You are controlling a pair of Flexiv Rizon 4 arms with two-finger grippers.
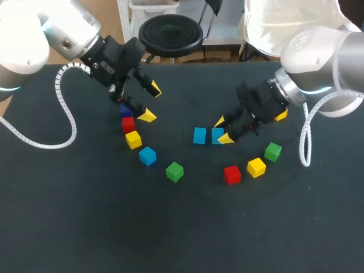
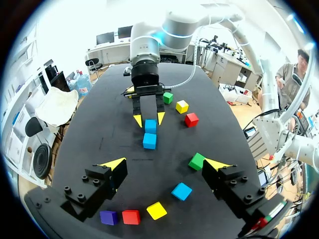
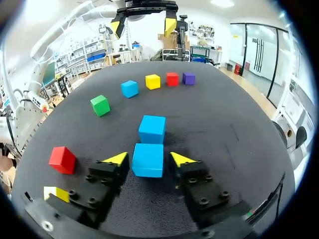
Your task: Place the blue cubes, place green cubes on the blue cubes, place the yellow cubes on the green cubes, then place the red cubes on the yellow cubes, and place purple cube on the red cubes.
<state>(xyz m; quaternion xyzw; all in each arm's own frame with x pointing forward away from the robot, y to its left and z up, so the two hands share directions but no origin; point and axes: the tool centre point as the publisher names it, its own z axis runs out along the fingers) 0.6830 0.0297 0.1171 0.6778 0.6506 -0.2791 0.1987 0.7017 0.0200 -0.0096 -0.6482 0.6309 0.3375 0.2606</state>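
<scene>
Right pincer [image 1: 222, 129] released, straddling one blue cube [image 3: 148, 160] just beside the second blue cube [image 3: 152, 128], mid-bench [image 1: 85, 216]. Left pincer [image 1: 151, 103] released, above the purple cube [image 1: 125, 110]. Risk: a skewed finger could knock the blue pair apart.

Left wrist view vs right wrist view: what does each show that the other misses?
Only left wrist: the green cube by the right gripper. Only right wrist: nothing extra on the table. Both: left gripper open; right gripper open around one blue cube, second blue cube ahead; curved row of five cubes, red cube, yellow cube.
</scene>
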